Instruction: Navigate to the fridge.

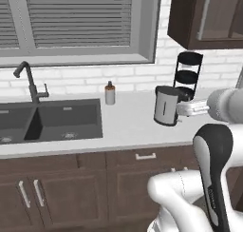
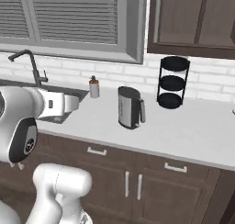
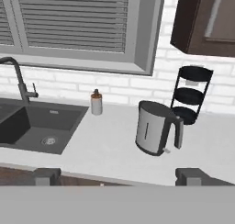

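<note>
Fridge first: we cannot tell where it stands from here, because we are facing a stretch of worktop (image 1: 128,129) under a window (image 1: 76,17) with slatted blinds. On the left we have a dark double sink (image 1: 66,119) sunk into the worktop, with a dark tap (image 1: 29,81) rising behind it against the white brick wall (image 1: 137,76). Just right of the sink, near the wall, a small bottle (image 1: 110,93) stands upright. Further right comes a steel kettle (image 1: 166,105) with a dark handle, upright and well clear of the bottle. Behind it, close to the wall, is a black three-tier rack (image 1: 188,74). Above the rack hangs a dark brown wall cabinet (image 1: 209,17), and dark brown cupboards (image 1: 71,188) with silver handles run below the worktop.

Our white arm (image 1: 213,150) reaches forward at worktop height, its end overlapping the kettle's right side in the left base view and sitting over the sink in the right base view. In the hand view, we see the jaws spread wide, with one fingertip (image 3: 46,176) at the lower left and the other far off at the lower right. They hold nothing, and between them lie bare worktop and the kettle (image 3: 156,129) beyond.
</note>
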